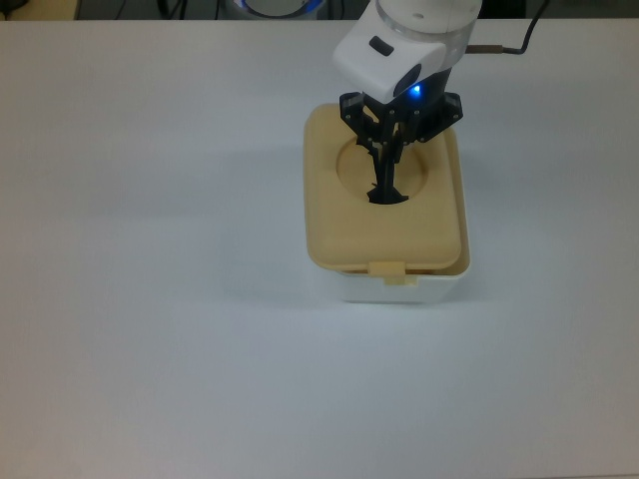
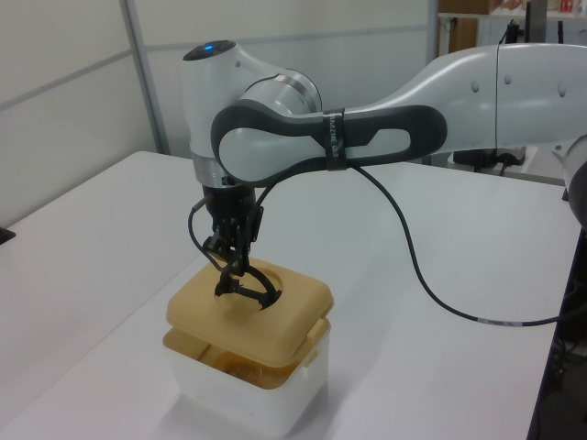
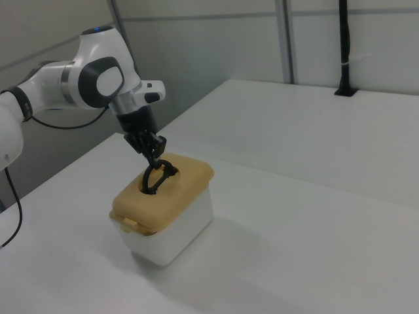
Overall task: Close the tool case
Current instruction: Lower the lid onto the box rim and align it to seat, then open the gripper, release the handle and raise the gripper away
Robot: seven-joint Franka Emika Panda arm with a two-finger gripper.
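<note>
The tool case is a white tub [image 1: 399,290] [image 2: 248,403] [image 3: 180,237] with a tan lid [image 1: 344,225] [image 2: 275,321] [image 3: 186,180] held just above it. In the top view the lid sits slightly toward the top view's left, so the tub's rim shows along the right and bottom. The left view shows a narrow gap under the lid's near edge. My gripper [image 1: 385,170] [image 2: 231,266] [image 3: 152,161] points down into the lid's round recess. It is shut on the black handle [image 1: 387,196] [image 2: 249,291] [image 3: 154,182].
The case stands on a white table [image 1: 150,299]. A black cable [image 2: 431,293] trails from the arm across the table on the left view's right. A black post [image 3: 344,52] stands at the table's far edge in the right view.
</note>
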